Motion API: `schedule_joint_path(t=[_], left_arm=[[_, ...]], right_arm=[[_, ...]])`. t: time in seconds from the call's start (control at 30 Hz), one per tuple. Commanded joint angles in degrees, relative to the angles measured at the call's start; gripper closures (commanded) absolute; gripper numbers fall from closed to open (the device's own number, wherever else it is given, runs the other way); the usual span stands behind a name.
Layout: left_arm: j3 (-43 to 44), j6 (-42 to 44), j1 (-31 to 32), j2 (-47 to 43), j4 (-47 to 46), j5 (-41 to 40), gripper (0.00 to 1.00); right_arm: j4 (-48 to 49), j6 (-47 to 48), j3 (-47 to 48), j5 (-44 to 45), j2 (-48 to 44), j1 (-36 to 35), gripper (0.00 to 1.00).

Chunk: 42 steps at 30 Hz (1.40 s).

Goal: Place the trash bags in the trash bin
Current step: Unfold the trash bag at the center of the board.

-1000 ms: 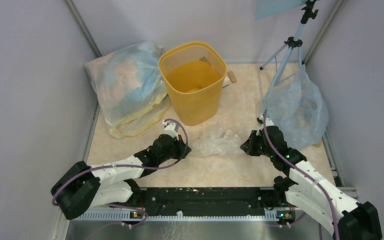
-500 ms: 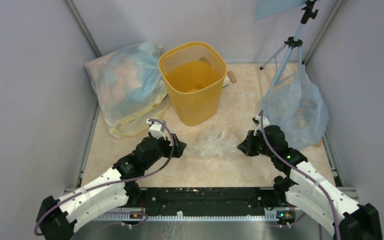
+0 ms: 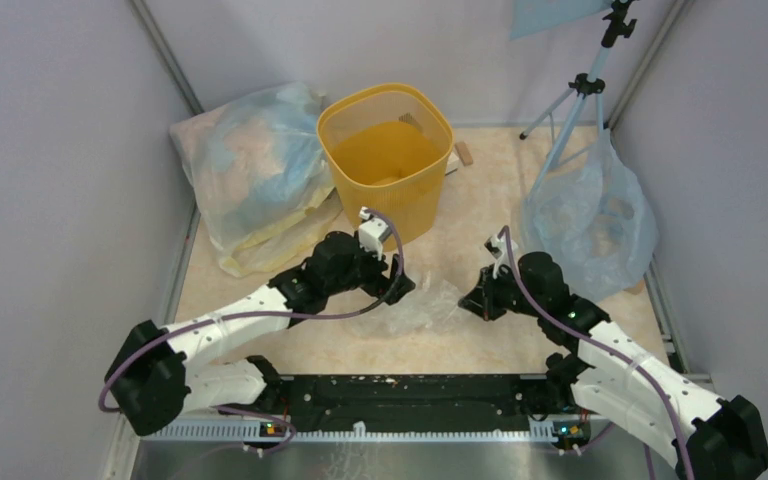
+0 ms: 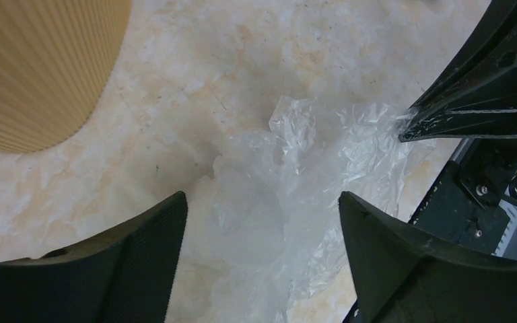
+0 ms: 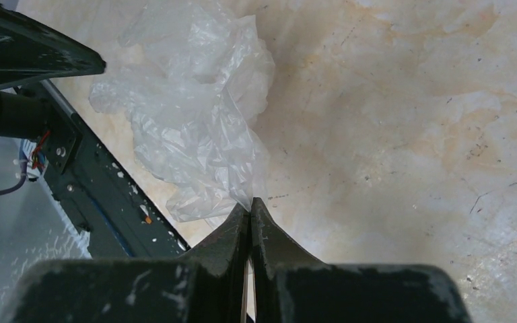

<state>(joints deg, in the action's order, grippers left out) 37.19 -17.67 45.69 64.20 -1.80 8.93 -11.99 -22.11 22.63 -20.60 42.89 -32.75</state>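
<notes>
I see my left fingers (image 3: 397, 286) spread wide just above the crumpled trash bag (image 3: 428, 300), which lies on the tabletop (image 3: 480, 205) near the trash bin (image 3: 390, 215). My right fingers (image 5: 250, 215) pinch its edge.

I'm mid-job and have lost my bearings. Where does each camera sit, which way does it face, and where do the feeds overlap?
Top external: above and behind the arms, looking down on the table; both arms show, with the trash bin beyond them.
Left wrist: looks down through the open left gripper onto the trash bag.
Right wrist: looks down past the shut right gripper, which pinches the bag's edge.
Shared: both wrist views show the bag and the opposite gripper.
</notes>
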Motion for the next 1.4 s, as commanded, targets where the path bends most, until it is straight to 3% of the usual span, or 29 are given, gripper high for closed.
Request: schedule_joint_path(t=[0.0, 0.07, 0.17, 0.27, 0.33, 0.37, 0.6, 0.77, 0.87, 0.9, 1.0, 1.23, 1.37], left_arm=[[2.79, 2.24, -0.07, 4.4, -4.54, 3.87, 0.17], [3.14, 1.3, -0.05, 5.77, -3.26, -0.9, 0.29], [3.65, 1.23, 0.0, 8.06, -2.13, -4.4, 0.37], [4.87, 0.48, -0.03, 9.81, -0.26, -6.23, 0.71], [5.71, -1.84, -0.22, 9.54, 4.19, -16.18, 0.97], [5.68, -3.56, -0.8, 8.65, 6.09, -20.23, 1.0], [1.88, -5.8, -10.21, -10.41, 11.76, -23.34, 1.0], [-0.79, -7.44, -11.04, -23.06, 13.63, -24.32, 1.0], [-3.92, -7.74, -11.04, -27.7, 11.13, -18.78, 1.0], [-4.57, -8.33, -11.02, -28.39, 10.53, -17.38, 1.0], [-5.51, -10.26, -10.99, -28.37, 10.39, -14.42, 1.0], [-4.06, -13.14, -10.98, -27.65, 10.57, -11.12, 1.0], [-4.11, -14.78, -11.02, -28.03, 10.29, -9.93, 1.0]], right_arm=[[2.01, 1.36, 3.47, -0.93, 0.17, -0.81, 1.0], [1.91, 1.42, 3.53, -1.02, 0.17, -0.82, 1.0], [1.97, 1.33, 3.57, -0.83, 0.15, -0.81, 1.0], [0.52, 0.96, 4.17, 2.29, 0.04, -0.82, 1.0], [-1.14, 0.43, 4.83, 6.65, -0.25, -0.86, 1.0], [-2.03, -0.22, 4.99, 8.96, -0.42, -0.8, 1.0], [-6.04, -4.08, 5.01, 24.15, -2.21, -0.82, 0.87], [-7.72, -6.39, 5.61, 28.75, -2.11, -0.82, 0.41], [-2.21, -3.17, 5.17, 15.62, -2.86, -0.82, 0.26], [0.84, -3.19, 4.64, 10.61, -2.96, -0.82, 0.13], [6.52, -5.99, 4.46, 3.03, -0.72, -1.47, 0.09], [15.65, -13.19, 5.64, 11.56, 9.89, -11.86, 0.08], [30.86, -21.72, 2.44, 8.91, 15.45, -13.63, 0.08]])
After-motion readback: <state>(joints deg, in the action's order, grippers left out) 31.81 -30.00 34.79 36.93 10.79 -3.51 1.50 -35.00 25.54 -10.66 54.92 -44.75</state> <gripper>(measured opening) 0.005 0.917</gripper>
